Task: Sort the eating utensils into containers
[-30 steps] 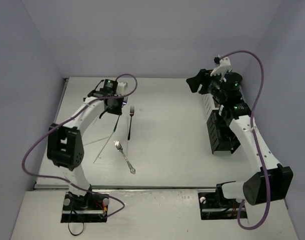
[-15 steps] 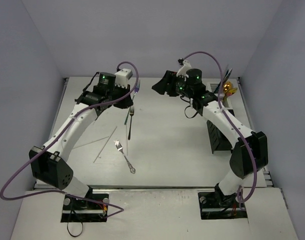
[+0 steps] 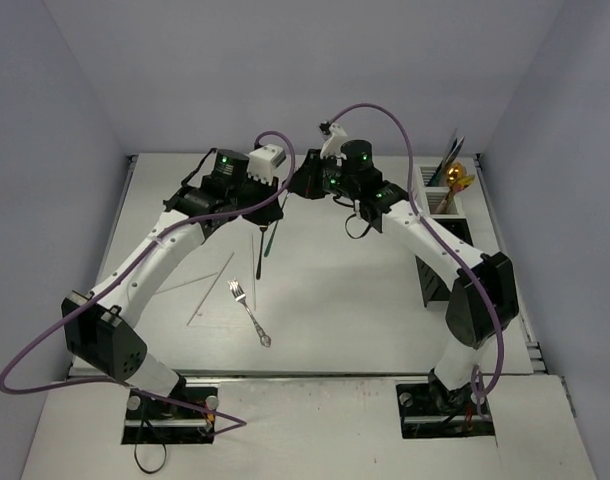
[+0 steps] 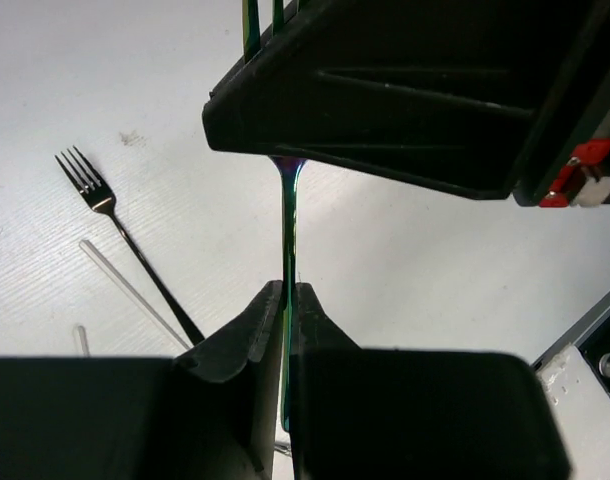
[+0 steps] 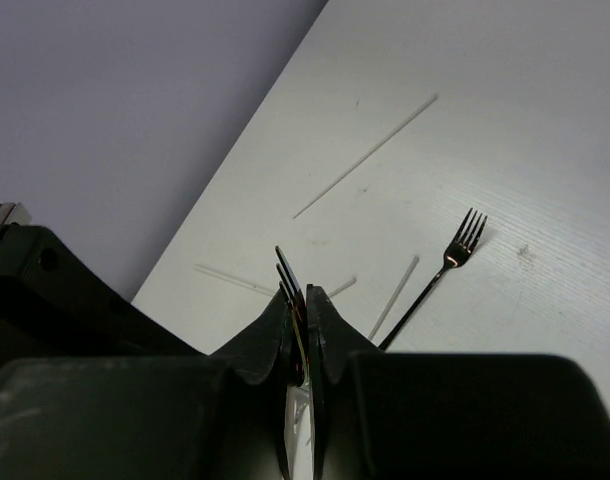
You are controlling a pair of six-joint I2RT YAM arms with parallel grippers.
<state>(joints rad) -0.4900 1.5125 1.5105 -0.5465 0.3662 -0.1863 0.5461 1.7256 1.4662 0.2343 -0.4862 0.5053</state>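
Teal-handled iridescent metal fork (image 4: 288,215): handover step, held in the air above the table's far middle.
Left claw (image 4: 287,310) clenched on handle; right claw (image 5: 297,320) clenched on tines. Next, likely: left lets go, right carries to black slatted cutlery box (image 3: 432,283), right edge.

The left gripper (image 4: 288,300) and the right gripper (image 5: 302,305) meet over the rear middle of the table (image 3: 355,295). Both are clamped on one teal-handled fork (image 4: 288,215), so there is no passage between them. Under them lies the dark fork (image 3: 259,255). Nearer to the front lies the silver fork (image 3: 250,313). The pale sticks (image 3: 212,288) lie beside the left arm (image 3: 155,250). From these forks to the black container (image 3: 437,278) the table surface is wide and bare. The right arm (image 3: 435,245) covers part of this container from above. Utensil handles (image 3: 453,170) stick up from the white container (image 3: 430,192).
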